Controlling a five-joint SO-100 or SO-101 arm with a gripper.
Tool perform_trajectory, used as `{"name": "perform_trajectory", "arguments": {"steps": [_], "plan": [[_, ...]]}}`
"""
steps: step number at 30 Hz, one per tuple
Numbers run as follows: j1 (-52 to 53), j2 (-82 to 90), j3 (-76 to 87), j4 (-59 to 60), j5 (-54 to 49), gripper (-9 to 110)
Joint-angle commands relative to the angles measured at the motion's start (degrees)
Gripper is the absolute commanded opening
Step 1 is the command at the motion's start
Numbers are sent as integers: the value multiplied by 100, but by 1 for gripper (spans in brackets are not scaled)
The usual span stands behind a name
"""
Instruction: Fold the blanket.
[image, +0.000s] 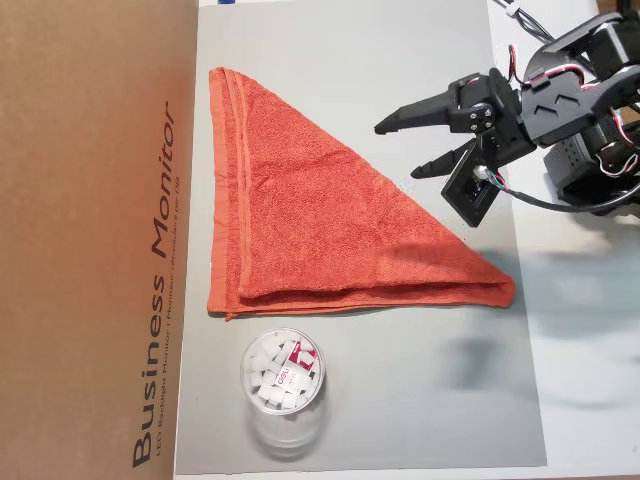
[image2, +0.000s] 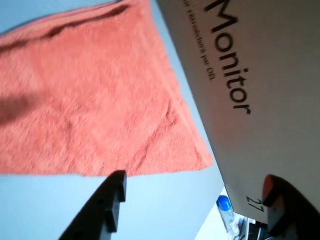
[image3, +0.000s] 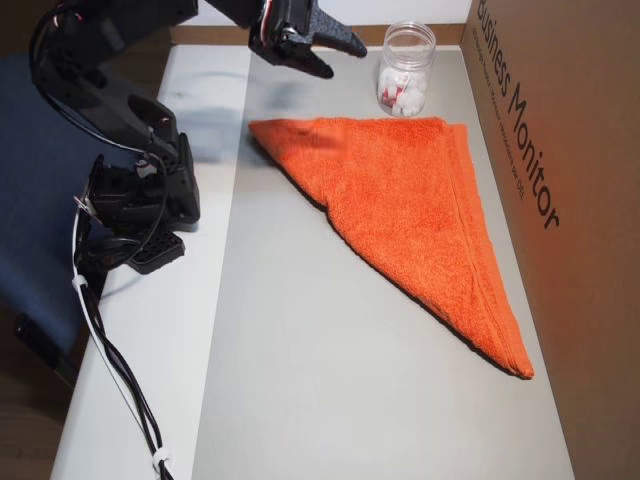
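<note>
Item: blanket (image: 320, 220), folded into a triangle, flat on grey mat (image: 420, 400) beside cardboard box (image: 90, 240). Gripper (image: 397, 148): jaws apart, empty, above mat off the diagonal edge. Advice: pinch one pointed corner, both layers together.

The brown cardboard box (image: 95, 230) beside the blanket (image: 320, 215) carries large dark "Business Monitor" lettering along its face, with an unreadable smaller line next to it and "27" near its corner in the wrist view.

Rough terry-cloth blanket (image: 310, 210), matt grey mat (image: 420, 400), brown cardboard box (image: 90, 200)
</note>
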Motion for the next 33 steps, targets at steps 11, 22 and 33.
{"name": "perform_trajectory", "arguments": {"steps": [11, 22, 33], "plan": [[-413, 536, -114, 1907, -466, 29], [-1538, 448, -62, 2610, -448, 29], [-2109, 439, 580, 3015, -501, 29]]}}
